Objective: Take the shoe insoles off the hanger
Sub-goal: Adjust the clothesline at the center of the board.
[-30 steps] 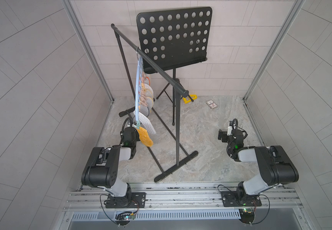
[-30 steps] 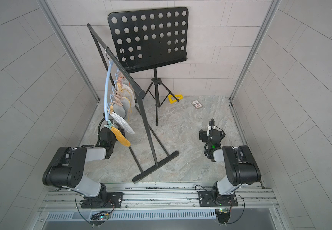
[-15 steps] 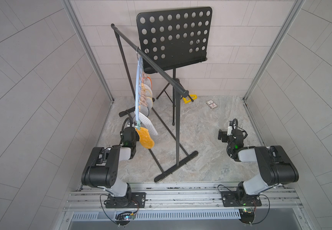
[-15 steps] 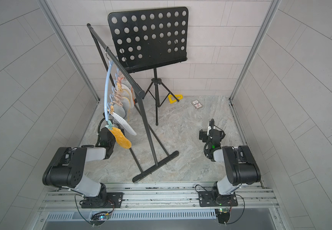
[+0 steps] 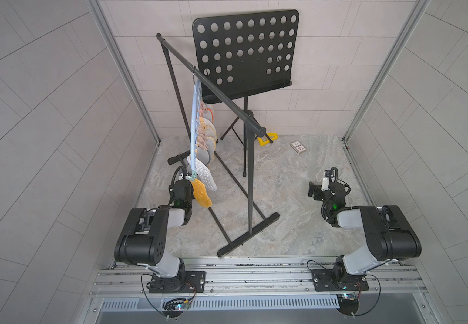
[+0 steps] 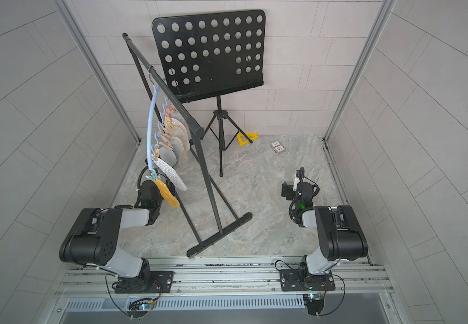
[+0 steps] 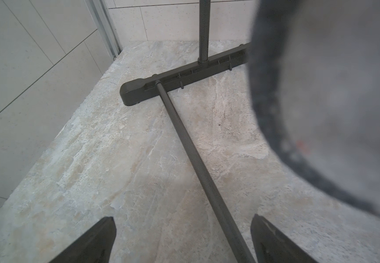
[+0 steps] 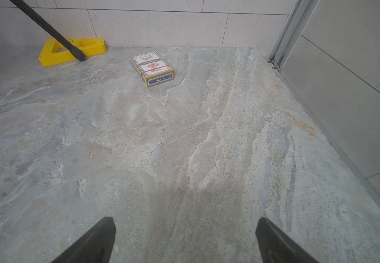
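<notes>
Left tool (image 7: 182, 227), spread and empty, sits at nine o'clock beside the insoles (image 5: 202, 193), all clipped on the hanger (image 5: 193, 126). Right tool (image 8: 184, 227), three o'clock, spread, empty. A sideways tug could swing the hanger off the rack (image 5: 227, 98).

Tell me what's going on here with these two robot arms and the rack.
Two arms are set to take shoe insoles off a pale blue hanger hooked on a black garment rack. Nothing is held: the left arm's fingers are open, close to the yellow insole at the hanger's near end, and the right arm's fingers are open over the table, well away. All the insoles visible hang clipped.
</notes>
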`<act>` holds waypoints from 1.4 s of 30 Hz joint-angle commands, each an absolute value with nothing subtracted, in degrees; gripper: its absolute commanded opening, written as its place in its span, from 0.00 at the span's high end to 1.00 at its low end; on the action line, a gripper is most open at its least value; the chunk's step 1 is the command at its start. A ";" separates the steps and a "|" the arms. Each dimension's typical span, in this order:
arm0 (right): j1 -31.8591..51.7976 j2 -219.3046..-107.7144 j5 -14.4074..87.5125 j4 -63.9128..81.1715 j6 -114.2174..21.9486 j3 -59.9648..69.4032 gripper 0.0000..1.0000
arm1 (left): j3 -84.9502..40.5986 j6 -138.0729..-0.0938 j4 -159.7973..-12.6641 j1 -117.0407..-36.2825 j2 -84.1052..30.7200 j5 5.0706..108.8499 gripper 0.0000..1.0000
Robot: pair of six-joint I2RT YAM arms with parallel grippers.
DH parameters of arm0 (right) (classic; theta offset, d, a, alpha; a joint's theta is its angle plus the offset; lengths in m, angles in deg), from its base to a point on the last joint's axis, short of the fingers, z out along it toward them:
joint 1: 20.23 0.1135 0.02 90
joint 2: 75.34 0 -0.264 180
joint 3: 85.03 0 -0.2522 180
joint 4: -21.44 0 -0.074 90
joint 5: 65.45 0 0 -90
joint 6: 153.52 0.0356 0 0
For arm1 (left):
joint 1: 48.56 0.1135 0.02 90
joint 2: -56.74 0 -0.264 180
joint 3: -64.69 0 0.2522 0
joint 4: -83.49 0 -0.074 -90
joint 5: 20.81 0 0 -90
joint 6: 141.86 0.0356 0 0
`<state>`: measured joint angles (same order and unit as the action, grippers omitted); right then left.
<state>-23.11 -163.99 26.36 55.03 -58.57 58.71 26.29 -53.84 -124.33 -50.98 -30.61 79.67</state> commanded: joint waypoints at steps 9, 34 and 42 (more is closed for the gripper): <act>-22.33 -150.19 24.67 10.08 -47.37 38.67 0.00 | 17.83 -69.09 -78.19 -51.02 -3.98 92.04 0.00; 15.98 -113.92 38.10 -30.61 -36.54 25.08 0.21 | 1.81 -81.17 -29.23 -53.49 30.46 73.91 0.06; 35.70 -125.90 26.99 -27.98 -42.33 12.52 0.19 | 4.23 -78.35 -32.78 -53.57 38.95 70.35 0.08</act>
<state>32.17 -122.59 32.17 -28.05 -39.53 15.82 3.03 -80.05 -31.94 -53.23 36.36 72.30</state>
